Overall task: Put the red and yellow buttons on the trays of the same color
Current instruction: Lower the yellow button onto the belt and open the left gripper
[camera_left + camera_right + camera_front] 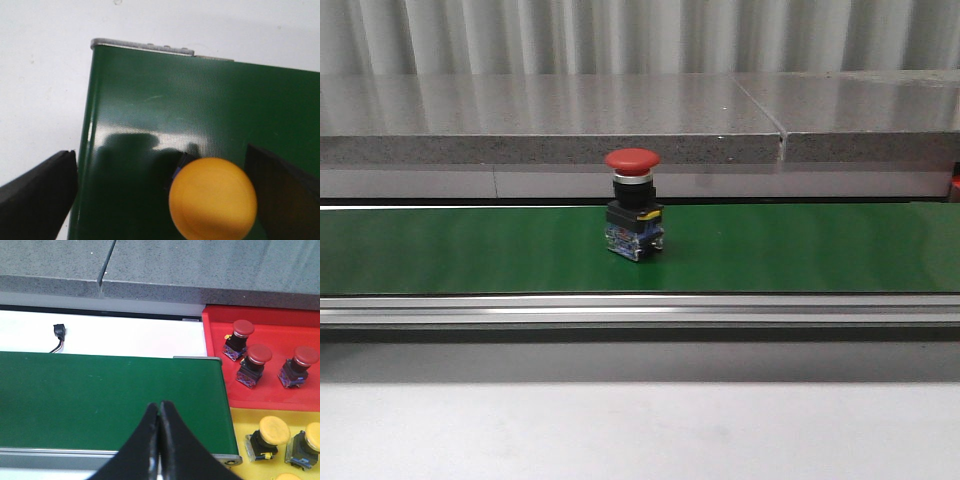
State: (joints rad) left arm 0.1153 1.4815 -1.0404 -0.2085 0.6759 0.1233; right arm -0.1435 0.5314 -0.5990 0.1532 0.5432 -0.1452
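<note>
Fingers of the left gripper stand wide around a yellow button on the green belt, seemingly to grasp it, while the right gripper hangs pinched empty beside the red tray.

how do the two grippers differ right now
The left gripper is open, its fingers spread wide, while the right gripper is shut, fingers pressed together. The left one has a yellow button between its fingers; the right one holds nothing. Both hang over the green belt and have black fingers.
</note>
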